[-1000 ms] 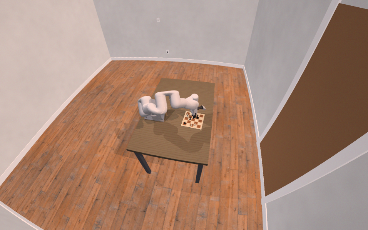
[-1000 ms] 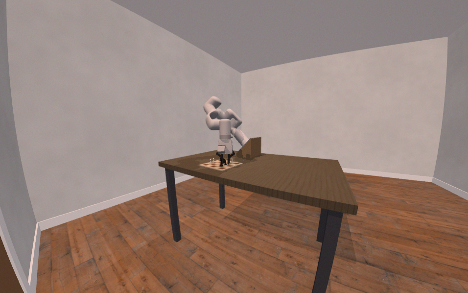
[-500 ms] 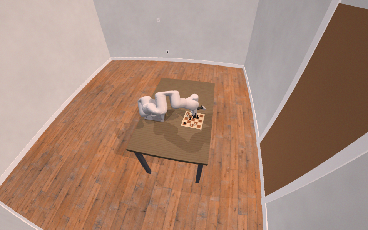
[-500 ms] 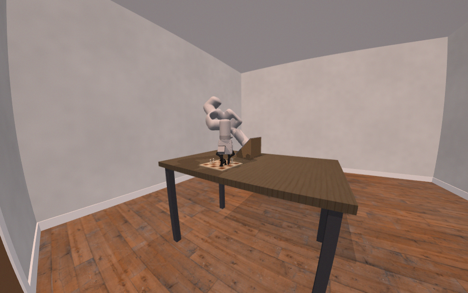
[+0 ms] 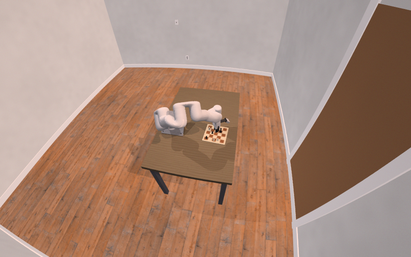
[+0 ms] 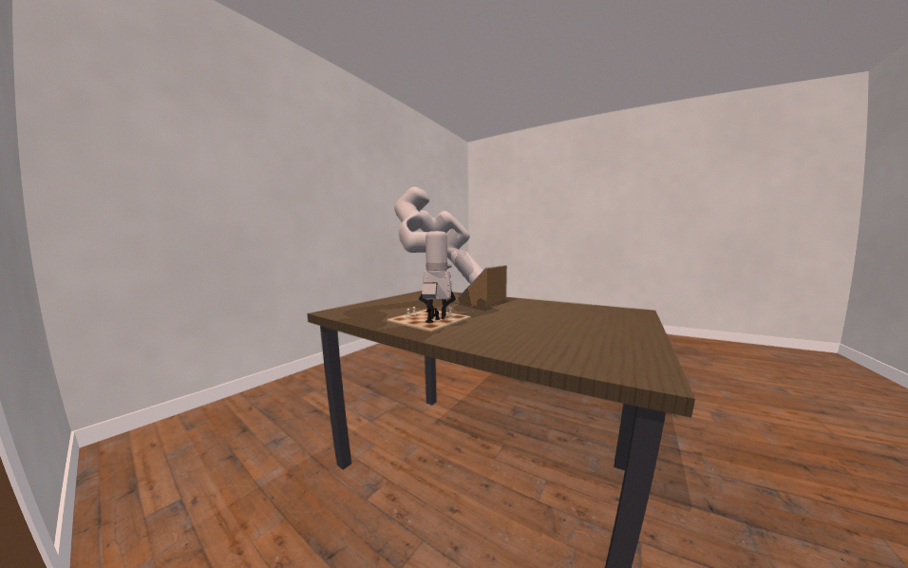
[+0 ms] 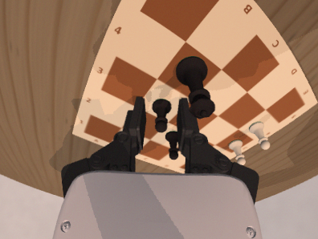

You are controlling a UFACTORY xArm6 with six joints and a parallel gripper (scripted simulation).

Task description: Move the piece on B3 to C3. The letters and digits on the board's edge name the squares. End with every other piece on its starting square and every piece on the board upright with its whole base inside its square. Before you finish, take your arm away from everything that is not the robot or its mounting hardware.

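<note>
Wood-grained brown desk (image 5: 194, 157) boards carry a small checkered board (image 7: 160, 25) of tan and brown squares, lettered and numbered along its rim. On it a small black turned pawn (image 7: 161, 112) stands upright between the two black fingers of the tool (image 7: 160, 120). Gaps show on both sides of it, so the tool is partly spread and grips nothing. Only the wrist view shows this. The pawn's square lies near the row marked 3, but its exact square is hard to read.

Just beside it stands a taller black piece with a round head (image 7: 194, 86), and a second black pawn (image 7: 172, 144) stands farther from the camera. Two white pawns (image 7: 258, 133) stand by the board's edge.

The top view reduces the pieces to specks but shows the smooth white jointed arm (image 5: 182, 111) folded over the desk.
</note>
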